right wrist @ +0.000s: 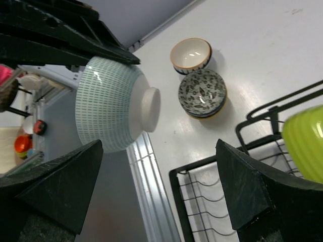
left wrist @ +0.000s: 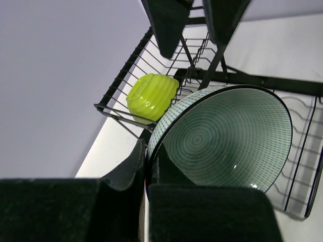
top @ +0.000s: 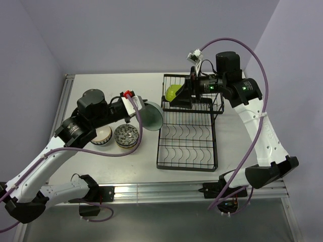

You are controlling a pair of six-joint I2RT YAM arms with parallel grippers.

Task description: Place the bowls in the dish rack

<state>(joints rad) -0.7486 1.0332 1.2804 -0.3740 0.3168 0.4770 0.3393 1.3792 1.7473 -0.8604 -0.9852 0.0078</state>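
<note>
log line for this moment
left gripper: shut on mint bowl; right gripper: open beside mint bowl; lime bowl in dish rack; striped bowl, patterned bowl on table

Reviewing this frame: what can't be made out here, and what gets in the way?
Lime green bowl: the right end effector covers part in the top view, and the frame edge cuts it in the right wrist view; its seating in the dish rack is unclear.
Mint bowl: in the left wrist view the left end effector's fingers hide its near rim.
Patterned bowl: whether another lies beneath is too small to tell.
</note>
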